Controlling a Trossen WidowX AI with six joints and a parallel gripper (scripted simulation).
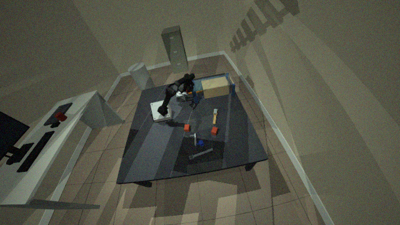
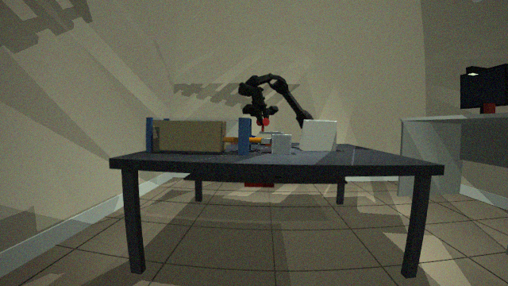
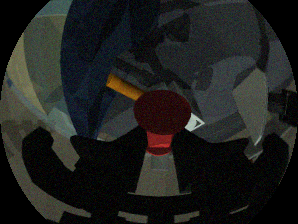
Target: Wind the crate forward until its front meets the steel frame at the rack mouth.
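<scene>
The tan crate (image 1: 215,87) (image 2: 190,136) sits flat in the cubby. A gap shows between its front and the blue steel frame (image 2: 242,136) at the rack mouth. The orange strap (image 1: 199,92) (image 2: 254,140) (image 3: 122,89) runs from the crate towards the pale winch (image 2: 281,144). The handle's grey crank arm (image 2: 271,132) lies level just above the winch; the key and hole are hidden. My gripper (image 2: 263,120) (image 3: 158,123) points down and is shut on the handle's red knob (image 2: 266,121) (image 3: 162,112).
The arm stands on a white base (image 1: 156,112) (image 2: 318,135) beside the winch. Nearer the front are a yellow-handled tool (image 1: 214,118), two red blocks (image 1: 187,127) (image 1: 214,130), a grey bent tool (image 1: 195,139), a blue piece (image 1: 200,142) and a long grey wrench (image 1: 201,154).
</scene>
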